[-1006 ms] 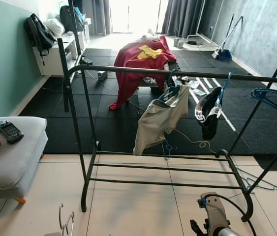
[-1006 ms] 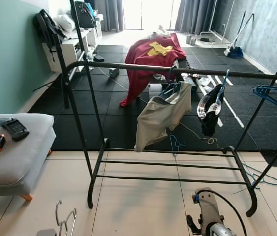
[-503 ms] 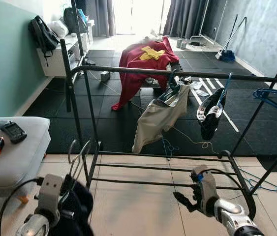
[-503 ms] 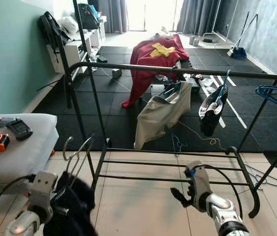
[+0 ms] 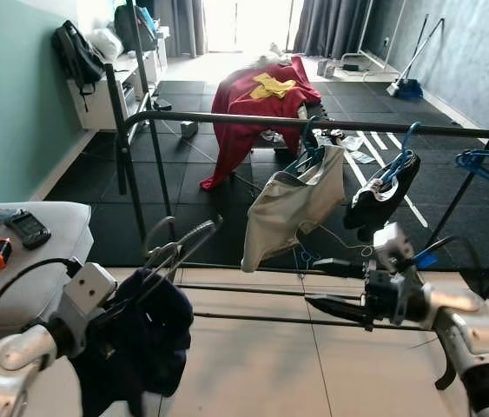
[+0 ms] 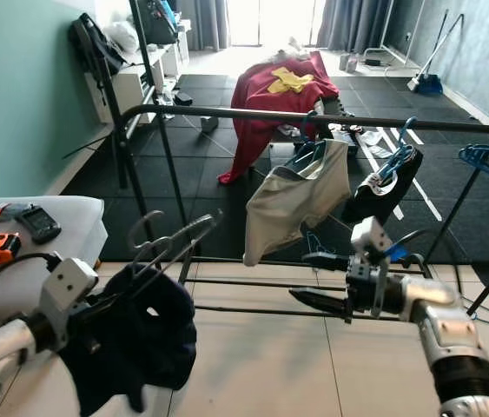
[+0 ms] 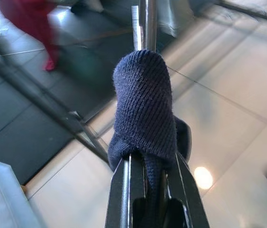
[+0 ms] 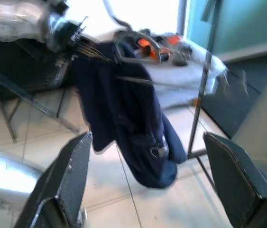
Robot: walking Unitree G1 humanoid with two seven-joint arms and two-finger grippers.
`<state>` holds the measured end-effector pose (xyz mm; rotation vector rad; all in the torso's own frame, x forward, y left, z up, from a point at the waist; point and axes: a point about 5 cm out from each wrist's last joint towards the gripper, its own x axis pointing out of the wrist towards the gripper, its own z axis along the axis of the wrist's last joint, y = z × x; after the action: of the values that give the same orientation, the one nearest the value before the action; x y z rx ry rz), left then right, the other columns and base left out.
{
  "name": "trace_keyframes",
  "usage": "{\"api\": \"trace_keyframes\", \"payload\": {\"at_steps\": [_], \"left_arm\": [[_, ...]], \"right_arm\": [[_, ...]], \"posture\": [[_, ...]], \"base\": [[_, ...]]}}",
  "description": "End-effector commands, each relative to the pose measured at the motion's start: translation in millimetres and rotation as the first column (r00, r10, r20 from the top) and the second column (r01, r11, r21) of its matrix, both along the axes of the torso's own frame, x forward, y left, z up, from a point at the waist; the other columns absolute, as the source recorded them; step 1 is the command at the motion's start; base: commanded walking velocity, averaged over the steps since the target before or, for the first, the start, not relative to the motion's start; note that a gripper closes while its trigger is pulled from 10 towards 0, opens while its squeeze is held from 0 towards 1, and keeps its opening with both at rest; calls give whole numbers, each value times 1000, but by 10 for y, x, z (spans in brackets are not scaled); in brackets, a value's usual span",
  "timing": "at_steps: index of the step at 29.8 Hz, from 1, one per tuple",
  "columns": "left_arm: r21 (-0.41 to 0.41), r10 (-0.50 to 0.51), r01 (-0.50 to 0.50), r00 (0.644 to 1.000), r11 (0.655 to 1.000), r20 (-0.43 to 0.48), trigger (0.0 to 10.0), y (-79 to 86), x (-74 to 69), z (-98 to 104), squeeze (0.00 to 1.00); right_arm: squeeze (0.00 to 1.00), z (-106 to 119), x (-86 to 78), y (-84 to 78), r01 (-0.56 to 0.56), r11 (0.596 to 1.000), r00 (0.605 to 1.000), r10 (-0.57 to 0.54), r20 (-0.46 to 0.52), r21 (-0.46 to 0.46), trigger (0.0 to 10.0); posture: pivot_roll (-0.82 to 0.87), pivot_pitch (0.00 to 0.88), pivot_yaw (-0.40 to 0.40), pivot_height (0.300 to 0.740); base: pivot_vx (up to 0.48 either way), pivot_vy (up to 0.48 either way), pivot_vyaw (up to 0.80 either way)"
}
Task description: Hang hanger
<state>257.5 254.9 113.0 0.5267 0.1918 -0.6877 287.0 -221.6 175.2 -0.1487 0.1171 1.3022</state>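
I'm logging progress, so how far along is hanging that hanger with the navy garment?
Done: left gripper grips the hanger carrying the navy garment, lifted up. In hand: open right gripper points toward it. Left: hooking it over the rack's top bar.

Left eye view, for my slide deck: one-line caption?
Left tool raises a hanger with a navy garment toward the rack; right tool open.
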Motion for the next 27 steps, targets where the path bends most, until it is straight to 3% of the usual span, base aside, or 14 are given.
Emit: {"api": "trace_keyframes", "payload": {"at_steps": [1, 3, 5, 7, 12, 13, 15, 18, 19, 20, 21, 22, 23, 27], "left_arm": [[36, -80, 82, 994, 996, -75, 10000, 45, -75, 50, 0], [36, -80, 82, 994, 996, -75, 10000, 45, -75, 50, 0], [156, -168, 239, 914, 958, -370, 10000, 295, -465, 40, 0], [295, -88, 273, 853, 915, -515, 10000, 561, -691, 161, 0], [404, 13, 214, 871, 890, -491, 10000, 737, -674, 314, 0], [531, 73, 166, 914, 831, -400, 10000, 859, -581, 487, 0], [613, 105, 128, 938, 780, -330, 10000, 936, -520, 617, 0], [609, 59, 74, 979, 790, -197, 10000, 834, -369, 761, 0], [524, -8, 35, 998, 851, -54, 10000, 640, -212, 882, 0], [524, -8, 35, 998, 851, -54, 10000, 640, -212, 882, 0], [355, -72, 48, 996, 934, 54, 10000, 374, -100, 973, 0], [355, -72, 48, 996, 934, 54, 10000, 374, -100, 973, 0], [191, -153, 134, 984, 972, 90, 10000, 113, -60, 992, 0], [-22, -298, 299, 954, 954, 38, 10000, -157, -117, 928, 0]], "right_arm": [[0, 157, -2, 106, -77, 997, 995, 78, 55, -16, 10000], [0, 157, -2, 106, -77, 997, 995, 78, 55, -16, 10000], [0, 351, 31, 192, -110, 991, 982, 120, 145, -76, 10000], [0, 477, 44, 232, -96, 992, 976, 110, 189, -82, 10000], [0, 549, 80, 252, -59, 996, 974, 70, 213, -62, 10000], [0, 558, 108, 307, -51, 998, 974, 59, 218, -41, 10000], [0, 563, 127, 348, -48, 999, 974, 52, 220, -27, 10000], [0, 557, 110, 409, -84, 996, 974, 86, 208, -18, 10000], [0, 541, 79, 471, -137, 990, 972, 138, 191, -23, 10000], [0, 541, 79, 471, -137, 990, 972, 138, 191, -23, 10000], [0, 521, 38, 525, -195, 980, 965, 199, 172, -42, 10000], [0, 521, 38, 525, -195, 980, 965, 199, 172, -42, 10000], [0, 506, -7, 577, -259, 964, 952, 266, 152, -69, 10000], [0, 535, -72, 627, -344, 931, 923, 360, 136, -123, 10000]], "posture": [[-62, 0, -9, 740], [-62, 0, -9, 740], [-65, 0, -7, 740], [-64, 0, -9, 740], [-52, 0, -16, 740], [-43, 0, -25, 740], [-38, 0, -28, 740], [-28, 0, -32, 740], [-24, 0, -36, 740], [-24, 0, -36, 740], [-19, 0, -40, 740], [-19, 0, -40, 740], [-18, 0, -43, 740], [-27, 0, -38, 740]], "base": [[0, 0, 0], [0, 0, 0], [0, 0, 0], [0, 0, 0], [0, 0, 0], [0, 0, 0], [0, 0, 0], [0, 0, 0], [0, 0, 0], [0, 0, 0], [0, 0, 0], [0, 0, 0], [0, 0, 0], [0, 0, 0]]}}
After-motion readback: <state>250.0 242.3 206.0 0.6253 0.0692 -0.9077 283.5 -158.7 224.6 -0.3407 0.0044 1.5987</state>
